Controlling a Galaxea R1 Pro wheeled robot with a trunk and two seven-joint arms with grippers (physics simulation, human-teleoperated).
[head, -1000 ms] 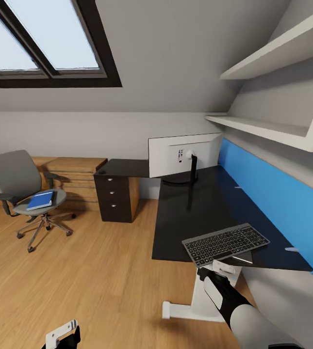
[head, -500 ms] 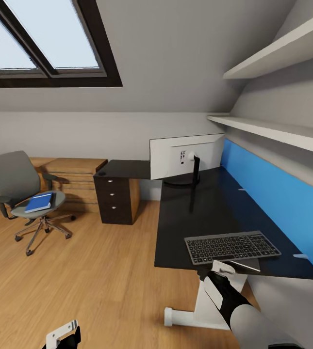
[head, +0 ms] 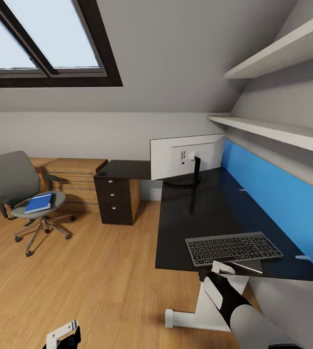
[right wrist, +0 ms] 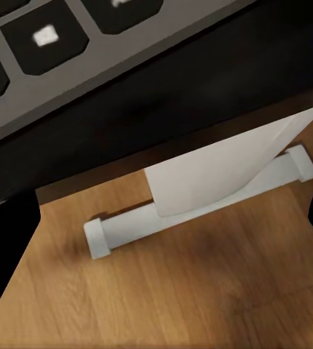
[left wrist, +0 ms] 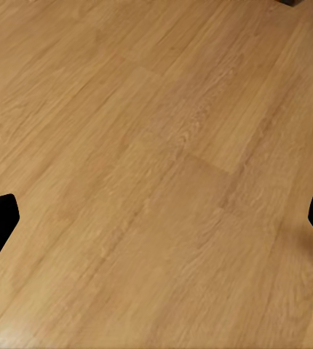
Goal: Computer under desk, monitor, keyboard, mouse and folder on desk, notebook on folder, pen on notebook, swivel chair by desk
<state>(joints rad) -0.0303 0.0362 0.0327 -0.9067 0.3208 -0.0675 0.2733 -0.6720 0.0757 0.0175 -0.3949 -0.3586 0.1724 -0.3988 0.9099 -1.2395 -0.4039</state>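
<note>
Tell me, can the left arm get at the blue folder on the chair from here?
Probably not. The folder lies on the swivel chair far across the floor, while the left gripper hangs low beside the robot; the base would need to drive closer.

On the desk (head: 200, 218), the keyboard (head: 233, 247) lies at the near edge with a flat grey thing partly under its front edge, and the monitor (head: 185, 155) stands at the far end. Left of the desk stands a drawer cabinet (head: 112, 198), with a wooden chest (head: 76, 177) behind it. Well off to the left, on the floor (head: 88, 271), stands the swivel chair (head: 23, 194) with the folder (head: 39, 202) on its seat.
</note>
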